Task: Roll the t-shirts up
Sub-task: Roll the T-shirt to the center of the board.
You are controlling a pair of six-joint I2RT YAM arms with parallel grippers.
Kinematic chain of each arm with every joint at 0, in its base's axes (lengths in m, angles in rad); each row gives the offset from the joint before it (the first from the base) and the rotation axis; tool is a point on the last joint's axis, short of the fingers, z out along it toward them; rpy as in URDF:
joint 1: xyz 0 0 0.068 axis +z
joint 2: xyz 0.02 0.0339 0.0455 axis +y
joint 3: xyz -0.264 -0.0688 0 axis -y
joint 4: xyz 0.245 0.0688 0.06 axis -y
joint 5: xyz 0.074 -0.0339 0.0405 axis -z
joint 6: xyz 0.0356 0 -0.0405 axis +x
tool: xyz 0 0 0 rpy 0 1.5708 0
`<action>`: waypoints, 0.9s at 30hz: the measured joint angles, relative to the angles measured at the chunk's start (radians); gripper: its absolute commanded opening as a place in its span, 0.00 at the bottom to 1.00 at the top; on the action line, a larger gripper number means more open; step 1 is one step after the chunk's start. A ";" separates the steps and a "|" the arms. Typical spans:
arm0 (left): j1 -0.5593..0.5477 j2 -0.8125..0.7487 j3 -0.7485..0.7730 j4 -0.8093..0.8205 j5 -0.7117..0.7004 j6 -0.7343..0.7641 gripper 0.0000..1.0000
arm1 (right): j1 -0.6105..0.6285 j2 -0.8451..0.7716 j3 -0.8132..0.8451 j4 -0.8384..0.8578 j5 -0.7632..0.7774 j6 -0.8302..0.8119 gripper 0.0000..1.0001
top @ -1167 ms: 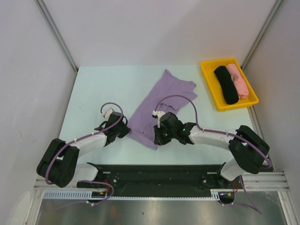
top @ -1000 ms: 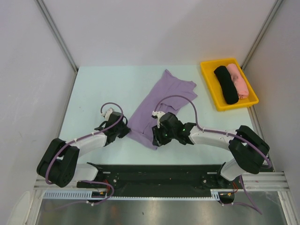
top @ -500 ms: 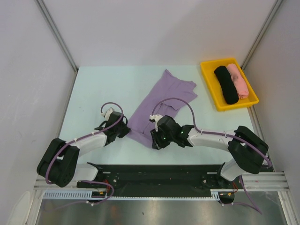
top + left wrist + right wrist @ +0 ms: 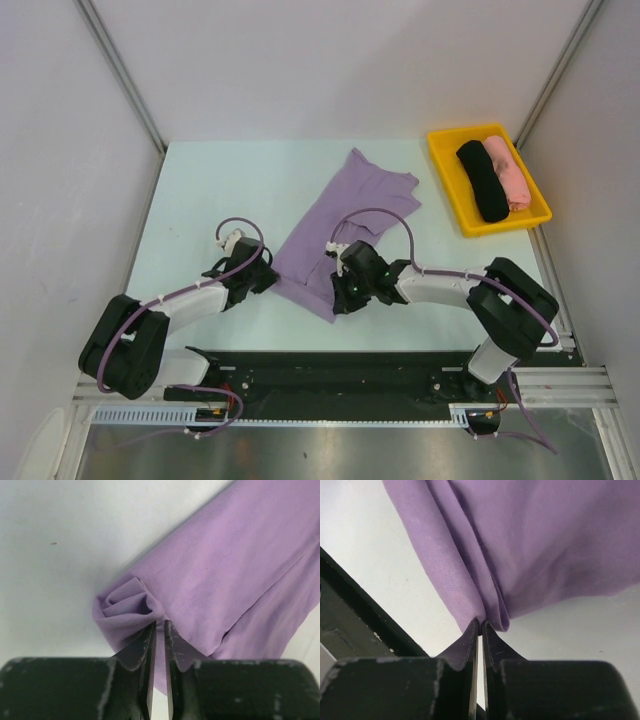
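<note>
1. Your right gripper point(image 4: 480, 627) has just closed. A second ago its jaws stood partly apart over the near end of the lavender t-shirt point(image 4: 345, 205); now they are pinched together on a pleat of that near edge, with cloth gathered right at the tips
2. Your left gripper point(image 4: 157, 630) has hardly changed. Its jaws are all but together on the shirt's near-left corner, where the fabric has bunched into a small curl
3. The shirt itself has not shifted. It lies on the table point(image 4: 220, 190) as a long folded strip, running from the near edge between the two arms out toward the far right, with a sleeve spread at the far end
4. The right forearm has swung a little to the left while the gripper settled, so the two grips now sit at either corner of the same near end
5. For the task, this looks like the start of the roll: both corners are held, but apart from that small curl nothing is rolled yet
6. The yellow tray point(image 4: 440, 150) at the far right holds a black bundle point(image 4: 482, 180) and a pink bundle point(image 4: 508, 172), well apart from the shirt
</note>
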 measured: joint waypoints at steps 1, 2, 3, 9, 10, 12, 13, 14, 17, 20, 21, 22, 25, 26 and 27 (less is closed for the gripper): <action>0.000 0.000 0.000 0.001 0.001 0.002 0.18 | -0.002 0.011 0.000 0.000 -0.006 0.004 0.06; 0.000 0.000 0.000 0.003 0.002 0.003 0.19 | -0.003 0.019 0.000 0.001 -0.009 0.006 0.06; 0.000 0.000 0.000 0.004 0.002 0.003 0.19 | -0.008 0.026 0.000 0.002 -0.012 0.009 0.06; 0.007 -0.020 0.000 0.002 -0.003 0.029 0.22 | -0.033 0.050 0.000 0.016 -0.049 0.046 0.05; 0.012 -0.031 0.000 0.002 -0.005 0.037 0.22 | -0.034 0.050 0.000 0.016 -0.052 0.050 0.05; 0.022 -0.057 0.000 0.002 -0.012 0.048 0.22 | -0.037 0.053 0.000 0.017 -0.061 0.057 0.05; 0.027 -0.069 0.000 0.002 -0.015 0.054 0.22 | -0.039 0.054 0.000 0.018 -0.063 0.061 0.05; 0.031 -0.080 0.000 0.002 -0.019 0.062 0.19 | -0.040 0.055 0.000 0.018 -0.067 0.062 0.05; 0.041 -0.090 0.000 0.002 -0.030 0.071 0.15 | -0.046 0.059 0.000 0.021 -0.078 0.069 0.05; 0.050 -0.085 0.000 0.002 -0.036 0.078 0.12 | -0.049 0.061 0.000 0.022 -0.085 0.076 0.05; 0.052 -0.079 0.000 0.002 -0.037 0.080 0.12 | -0.050 0.061 0.000 0.022 -0.086 0.077 0.05; 0.054 -0.069 0.000 0.003 -0.039 0.081 0.12 | -0.050 0.062 0.000 0.023 -0.087 0.079 0.05; 0.057 -0.029 0.000 0.014 -0.039 0.086 0.08 | -0.053 0.063 0.000 0.023 -0.090 0.084 0.05; 0.059 -0.016 0.000 0.019 -0.037 0.088 0.08 | -0.053 0.063 0.000 0.023 -0.091 0.084 0.05; 0.061 -0.001 0.000 0.026 -0.037 0.089 0.08 | -0.053 0.063 0.000 0.023 -0.092 0.086 0.05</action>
